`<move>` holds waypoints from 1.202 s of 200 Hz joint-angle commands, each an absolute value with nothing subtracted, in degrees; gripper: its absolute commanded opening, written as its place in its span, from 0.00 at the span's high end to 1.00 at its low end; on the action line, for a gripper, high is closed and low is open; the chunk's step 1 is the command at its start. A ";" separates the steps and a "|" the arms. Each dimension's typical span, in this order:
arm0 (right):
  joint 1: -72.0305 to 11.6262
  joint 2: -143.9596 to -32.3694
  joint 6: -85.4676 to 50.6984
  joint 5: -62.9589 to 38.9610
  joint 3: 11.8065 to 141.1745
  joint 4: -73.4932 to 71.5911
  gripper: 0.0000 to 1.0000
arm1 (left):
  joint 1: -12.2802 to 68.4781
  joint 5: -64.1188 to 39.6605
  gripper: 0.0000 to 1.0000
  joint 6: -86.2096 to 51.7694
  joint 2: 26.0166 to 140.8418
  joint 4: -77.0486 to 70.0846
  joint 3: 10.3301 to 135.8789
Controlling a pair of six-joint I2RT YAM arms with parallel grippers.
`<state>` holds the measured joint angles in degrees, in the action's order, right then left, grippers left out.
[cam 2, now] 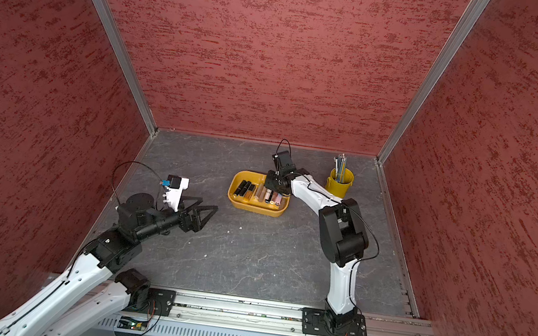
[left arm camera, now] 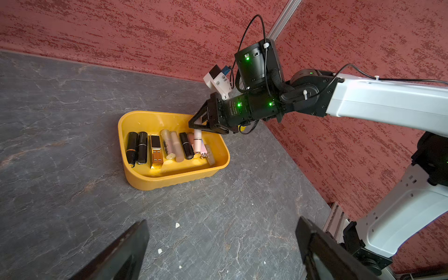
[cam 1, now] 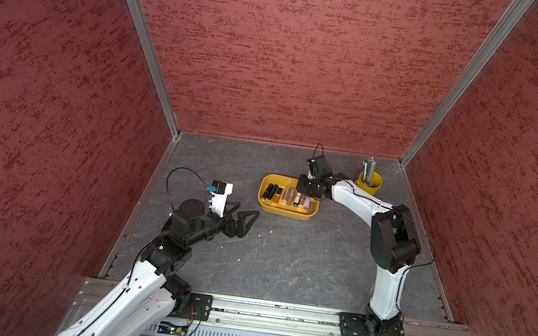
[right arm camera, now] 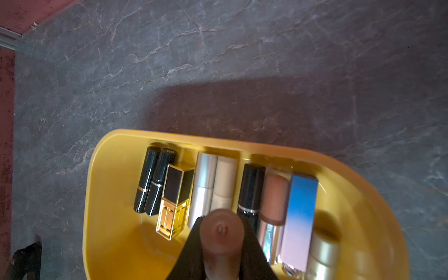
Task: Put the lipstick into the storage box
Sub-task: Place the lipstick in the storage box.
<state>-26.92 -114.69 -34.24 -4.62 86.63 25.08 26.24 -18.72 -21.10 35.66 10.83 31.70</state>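
The mustard-yellow storage box (cam 1: pixel 279 177) (cam 2: pixel 246 173) (left arm camera: pixel 169 181) (right arm camera: pixel 116 137) lies on the grey table, right of centre toward the back. Several lipsticks (cam 1: pixel 287 195) (left arm camera: pixel 155 150) lie side by side inside it. My right gripper (cam 1: pixel 305 190) (cam 2: pixel 274 184) (left arm camera: pixel 195 124) (right arm camera: pixel 221 230) hangs over the box, shut on a pale pink lipstick (left arm camera: pixel 197 140) (right arm camera: pixel 221 232) that points down into the row. My left gripper (cam 1: pixel 249 209) (cam 2: pixel 209 203) (left arm camera: pixel 221 242) stands open above bare table to the left of the box, with nothing between its fingers.
A small yellow pen cup (cam 1: pixel 368 183) (cam 2: pixel 339 181) holding pens stands at the back right, behind my right arm. Red walls close in the table on three sides. A few white crumbs (left arm camera: pixel 177 225) lie on the table near my left gripper.
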 commanded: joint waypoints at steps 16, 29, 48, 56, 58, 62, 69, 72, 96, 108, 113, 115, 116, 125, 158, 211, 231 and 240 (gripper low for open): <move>-27.33 -116.76 -36.63 -2.52 87.62 21.21 0.88 | 25.49 -17.94 0.01 -19.54 34.16 12.38 31.70; -27.41 -117.22 -36.57 -1.96 87.62 20.92 0.88 | 25.27 -17.93 0.00 -19.40 33.64 12.86 31.70; -27.53 -117.98 -36.52 -1.51 87.58 20.49 0.83 | 25.06 -17.75 0.00 -19.18 33.09 13.19 31.73; -27.60 -118.23 -36.60 -1.49 87.63 20.40 0.82 | 24.88 -17.75 0.00 -19.12 33.05 13.41 31.79; -27.53 -118.35 -36.70 -1.60 87.63 20.33 0.81 | 24.83 -17.80 0.00 -19.08 33.05 13.37 31.83; -27.59 -118.41 -36.82 -1.65 87.63 20.30 0.81 | 24.79 -17.84 0.00 -19.08 33.09 13.43 31.83; -27.57 -118.63 -36.87 -1.67 87.63 20.22 0.80 | 24.65 -17.94 0.00 -19.00 33.08 13.53 31.96; -27.54 -118.73 -36.82 -1.67 87.56 20.15 0.80 | 24.61 -18.00 0.00 -19.02 33.13 13.39 31.99; -27.54 -119.03 -37.05 -1.50 87.28 19.70 0.74 | 24.27 -18.28 0.00 -18.99 33.31 13.12 32.04; -27.54 -119.17 -37.02 -1.32 87.34 19.69 0.70 | 24.17 -18.45 0.00 -19.09 33.40 13.06 32.10; -27.59 -119.18 -36.99 -1.32 87.28 19.62 0.67 | 24.07 -18.46 0.00 -19.07 33.48 13.03 32.11; -27.57 -119.18 -37.02 -1.34 87.28 19.61 0.67 | 24.08 -18.50 0.00 -19.12 33.49 13.08 32.11; -27.54 -119.18 -37.01 -1.33 87.32 19.65 0.66 | 24.08 -18.52 0.00 -19.09 33.49 13.09 32.09; -27.57 -119.18 -37.12 -1.40 87.27 19.60 0.63 | 24.06 -18.55 0.00 -19.07 33.49 13.02 32.10; -27.53 -118.36 -37.53 -1.93 86.27 19.27 0.55 | 23.65 -18.85 0.00 -19.32 33.57 12.71 31.92; -27.51 -113.12 -37.87 -4.02 82.69 18.57 0.54 | 23.47 -19.51 0.00 -20.21 34.51 10.89 31.15; -27.51 -111.24 -37.95 -7.47 80.94 17.25 0.53 | 23.47 -19.45 0.00 -20.47 35.13 10.58 31.09; -27.59 -110.28 -37.82 -8.90 80.16 16.72 0.52 | 23.39 -19.36 0.00 -20.80 35.37 10.61 31.12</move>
<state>-27.33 -114.34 -37.39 -4.93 81.89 19.53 23.99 -19.07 -20.12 34.92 12.36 31.68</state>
